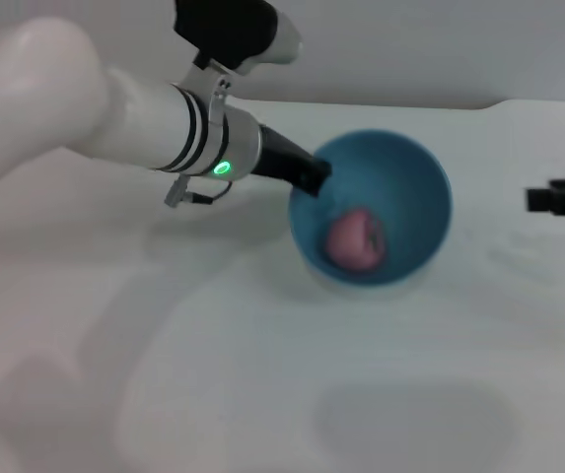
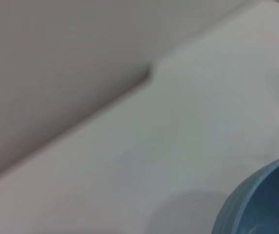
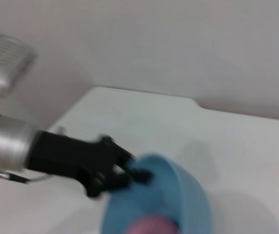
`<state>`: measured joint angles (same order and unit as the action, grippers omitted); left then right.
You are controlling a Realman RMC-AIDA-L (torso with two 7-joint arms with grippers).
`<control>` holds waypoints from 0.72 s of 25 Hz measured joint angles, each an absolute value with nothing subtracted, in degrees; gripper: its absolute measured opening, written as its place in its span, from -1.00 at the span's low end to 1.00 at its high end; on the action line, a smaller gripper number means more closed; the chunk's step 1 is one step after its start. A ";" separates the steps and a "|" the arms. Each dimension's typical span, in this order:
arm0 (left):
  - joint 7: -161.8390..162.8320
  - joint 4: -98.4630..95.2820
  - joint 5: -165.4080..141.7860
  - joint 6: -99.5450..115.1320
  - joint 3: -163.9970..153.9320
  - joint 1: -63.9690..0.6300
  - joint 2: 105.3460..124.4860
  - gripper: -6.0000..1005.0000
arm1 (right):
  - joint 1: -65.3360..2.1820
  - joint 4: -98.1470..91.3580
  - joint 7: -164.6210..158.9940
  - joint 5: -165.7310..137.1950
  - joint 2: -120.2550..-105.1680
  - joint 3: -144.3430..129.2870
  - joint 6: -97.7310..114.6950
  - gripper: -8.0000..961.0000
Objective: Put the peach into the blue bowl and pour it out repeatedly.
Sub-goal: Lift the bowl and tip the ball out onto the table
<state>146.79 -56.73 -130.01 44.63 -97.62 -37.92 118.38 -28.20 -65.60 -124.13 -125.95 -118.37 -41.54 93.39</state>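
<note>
Peach (image 1: 357,239) lies inside the blue bowl (image 1: 415,197), resting low against the inner wall on the side nearest the robot. The bowl is tipped, its opening turned up toward the head camera, and a faint shadow lies on the white desk (image 1: 262,394) below it, so it appears lifted off the surface. In the right wrist view the bowl (image 3: 188,195) also leans, with the pink fruit (image 3: 154,226) showing at its lower edge.

The left pincer (image 1: 312,177) meets the bowl at the rim on the robot's left side; its black fingers (image 3: 141,174) are closed on that rim, one inside and one outside, as the right wrist view shows. The left arm's white and silver forearm (image 1: 193,138), with a green light, reaches in from the bowl's left. The left wrist view catches only part of the bowl's rim, outer wall (image 2: 261,200) and inside over the desk.

The right pincer (image 1: 563,197) hangs well to the bowl's right, apart from it; whether it is open or closed cannot be told.
</note>
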 joint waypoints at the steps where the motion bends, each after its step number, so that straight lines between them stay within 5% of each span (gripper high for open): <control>1: 146.87 -56.88 -130.10 42.12 -98.29 -37.25 118.32 -0.99 | -27.74 -65.64 -124.37 -127.43 -118.40 -40.28 93.45 0.13; 18: 144.34 -64.46 -146.13 -3.76 -124.12 -24.16 118.86 -0.99 | -22.70 -65.63 -125.64 -136.30 -118.55 -24.86 94.32 0.12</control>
